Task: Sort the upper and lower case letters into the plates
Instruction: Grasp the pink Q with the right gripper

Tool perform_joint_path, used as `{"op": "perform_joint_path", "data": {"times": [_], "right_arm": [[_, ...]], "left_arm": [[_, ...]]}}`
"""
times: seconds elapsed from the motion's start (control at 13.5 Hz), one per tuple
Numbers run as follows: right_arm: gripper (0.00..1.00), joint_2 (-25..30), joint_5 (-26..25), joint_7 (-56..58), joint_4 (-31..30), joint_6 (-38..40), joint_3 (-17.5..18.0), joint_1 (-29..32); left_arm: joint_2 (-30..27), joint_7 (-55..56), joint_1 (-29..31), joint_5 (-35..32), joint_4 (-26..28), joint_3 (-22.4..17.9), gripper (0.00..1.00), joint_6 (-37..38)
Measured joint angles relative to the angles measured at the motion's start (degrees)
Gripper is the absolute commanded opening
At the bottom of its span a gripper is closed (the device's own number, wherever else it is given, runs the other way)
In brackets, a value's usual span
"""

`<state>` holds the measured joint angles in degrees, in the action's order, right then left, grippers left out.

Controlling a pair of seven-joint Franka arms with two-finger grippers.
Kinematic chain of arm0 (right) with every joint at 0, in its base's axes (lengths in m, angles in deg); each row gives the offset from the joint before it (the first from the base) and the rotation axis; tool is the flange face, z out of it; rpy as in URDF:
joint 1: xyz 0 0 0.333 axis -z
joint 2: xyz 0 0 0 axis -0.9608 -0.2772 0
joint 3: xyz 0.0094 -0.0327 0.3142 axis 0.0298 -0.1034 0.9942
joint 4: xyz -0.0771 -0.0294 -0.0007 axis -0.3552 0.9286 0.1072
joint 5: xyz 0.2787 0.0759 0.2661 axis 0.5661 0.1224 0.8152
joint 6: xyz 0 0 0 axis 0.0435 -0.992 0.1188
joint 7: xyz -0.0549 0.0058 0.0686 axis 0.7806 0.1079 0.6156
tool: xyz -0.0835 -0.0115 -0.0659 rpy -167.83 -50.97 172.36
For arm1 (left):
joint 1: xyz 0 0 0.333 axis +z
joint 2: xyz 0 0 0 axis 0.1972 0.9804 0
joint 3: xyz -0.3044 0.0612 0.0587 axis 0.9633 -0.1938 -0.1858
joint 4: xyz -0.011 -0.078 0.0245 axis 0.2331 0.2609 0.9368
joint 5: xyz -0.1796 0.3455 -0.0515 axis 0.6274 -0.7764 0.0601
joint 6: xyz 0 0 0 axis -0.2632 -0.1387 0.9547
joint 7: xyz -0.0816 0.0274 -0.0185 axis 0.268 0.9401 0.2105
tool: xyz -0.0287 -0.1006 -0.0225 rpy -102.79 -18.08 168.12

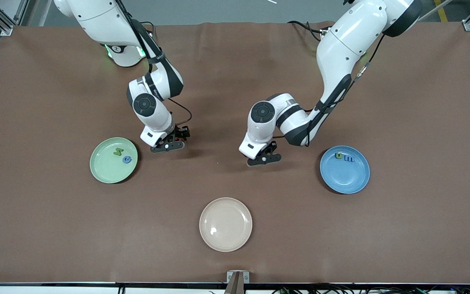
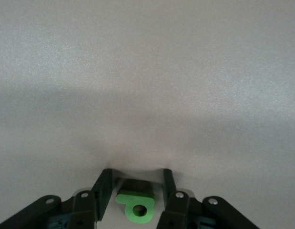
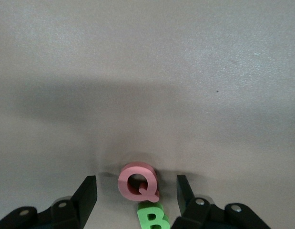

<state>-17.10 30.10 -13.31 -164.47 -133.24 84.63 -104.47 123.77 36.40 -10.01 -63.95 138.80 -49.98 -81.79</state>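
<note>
The pale green plate [image 1: 114,165] lies toward the right arm's end and holds a green letter [image 1: 117,152] and a blue letter [image 1: 127,159]. The blue plate [image 1: 344,175] lies toward the left arm's end and holds a green u [image 1: 339,155] and a blue m [image 1: 349,159]. My right gripper [image 1: 169,145] is low at the table beside the green plate. It is open around a red Q [image 3: 137,182], with a green B [image 3: 153,217] touching it. My left gripper [image 1: 264,159] is low at the table, open around a green p [image 2: 135,206].
A cream-white plate [image 1: 225,224] lies nearer the front camera, midway between the two coloured plates, with nothing on it. Brown cloth [image 1: 235,81] covers the whole table. The letters under both grippers are hidden in the front view.
</note>
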Motion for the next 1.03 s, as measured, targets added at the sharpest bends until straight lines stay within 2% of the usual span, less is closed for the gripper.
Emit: {"op": "perform_joint_path", "data": {"times": [0.44, 0.66, 0.74, 0.96, 1.03], "right_arm": [[0.58, 0.0, 0.0, 0.0, -0.4, -0.8, 0.0, -0.7], [0.48, -0.3, 0.0, 0.0, -0.5, -1.4, -0.1, -0.7], [0.40, -0.3, 0.0, 0.0, -0.5, -1.4, -0.1, -0.7], [0.02, 0.0, 0.0, -0.1, -0.5, -1.3, -0.4, -0.7], [0.00, 0.3, 0.0, -0.5, -0.5, -1.3, -0.4, -0.7]], "left_arm": [[0.0, 0.0, 0.0, 0.0, 0.0, 0.0, 0.34, 0.1], [-0.1, 0.0, 0.0, 0.0, 0.0, 0.0, 0.24, 0.1], [-0.1, 0.0, 0.0, 0.0, 0.0, 0.0, 0.22, 0.1], [-0.2, 0.0, 0.1, 0.1, -0.4, 0.1, 0.21, 1.3], [-0.4, 0.0, 0.3, 0.4, -0.7, 0.1, 0.21, 2.9]]}}
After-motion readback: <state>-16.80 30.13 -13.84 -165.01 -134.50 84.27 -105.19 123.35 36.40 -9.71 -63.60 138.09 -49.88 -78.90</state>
